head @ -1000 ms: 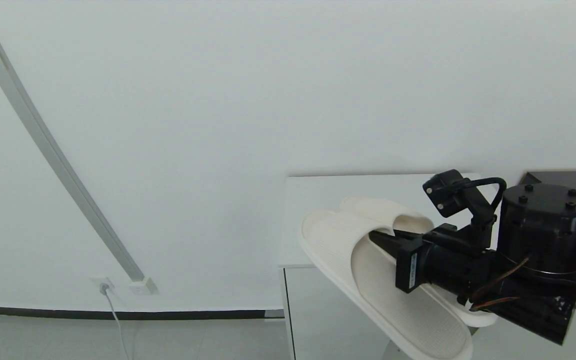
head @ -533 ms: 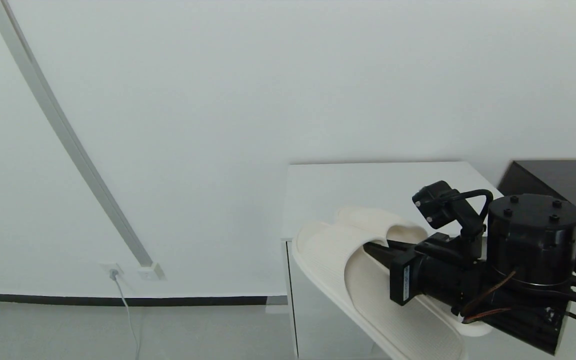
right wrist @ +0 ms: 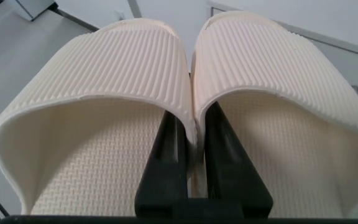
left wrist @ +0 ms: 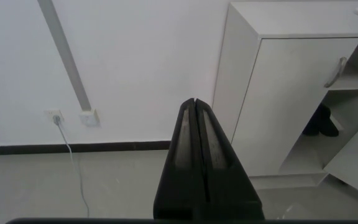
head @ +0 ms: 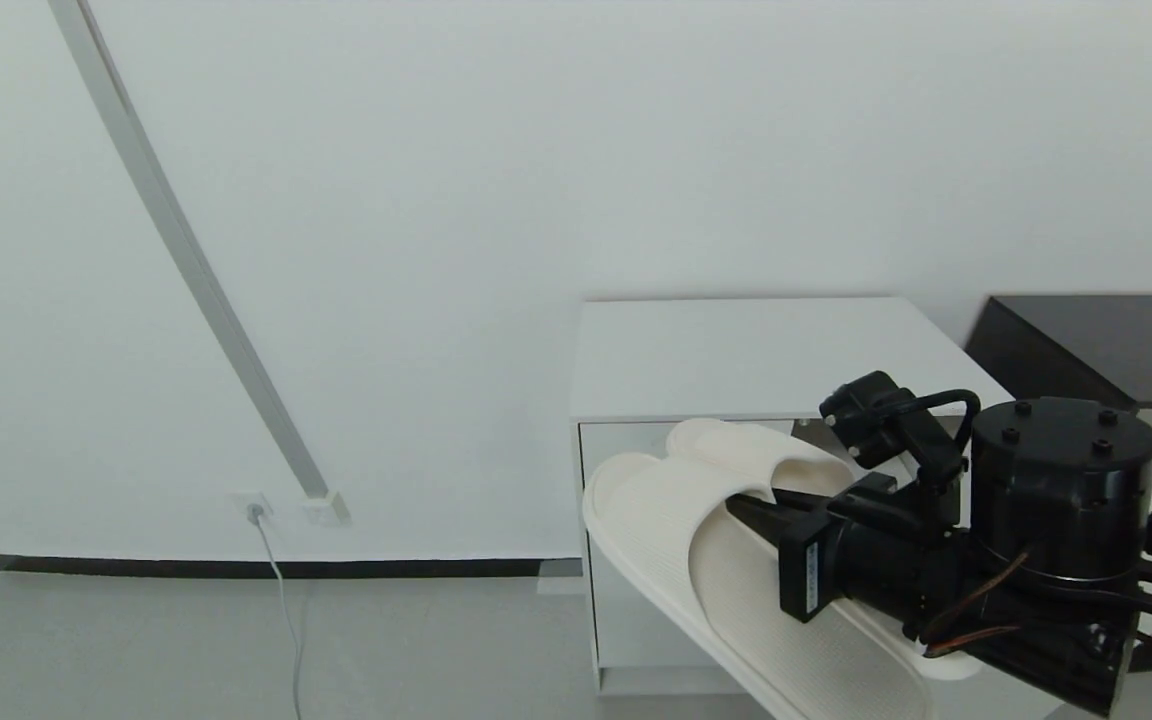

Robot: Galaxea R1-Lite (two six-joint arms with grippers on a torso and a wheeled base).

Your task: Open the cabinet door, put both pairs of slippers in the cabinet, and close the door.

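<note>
Presently, my right gripper [head: 748,497]: at 4 o'clock in the head view. One finger is pushed inside each slipper, and their two adjoining inner walls are pinched between the fingers.
Slippers [head: 676,520]: a cream pair with ribbed straps, held side by side off the floor. The toe ends point toward 10 o'clock, across the cabinet's front.
Cabinet [head: 736,350]: white, at 3 o'clock from the head view's centre. In the left wrist view its handle [left wrist: 334,71] sits on a panel, with open shelves at 3 o'clock of that panel. A dark item [left wrist: 324,121] lies on the lower shelf.
My left gripper [left wrist: 195,109]: fingers pressed flat together with nothing between them, aimed nearly level at the wall beside the cabinet.
Stage: I judge this pair to be on its way in; placing it and closing the door are not yet done.
Risk, grip: I hold only soft inner walls. A jolt could make the pair swivel, or let one slipper peel free and drop.
Risk, clearance: the long toes lead well ahead of my fingers. If I enter too high or skewed, they could strike the cabinet's top edge or a shelf lip and be levered out.
Risk, contents: pushed in deep, the pair could shove the dark item.
</note>
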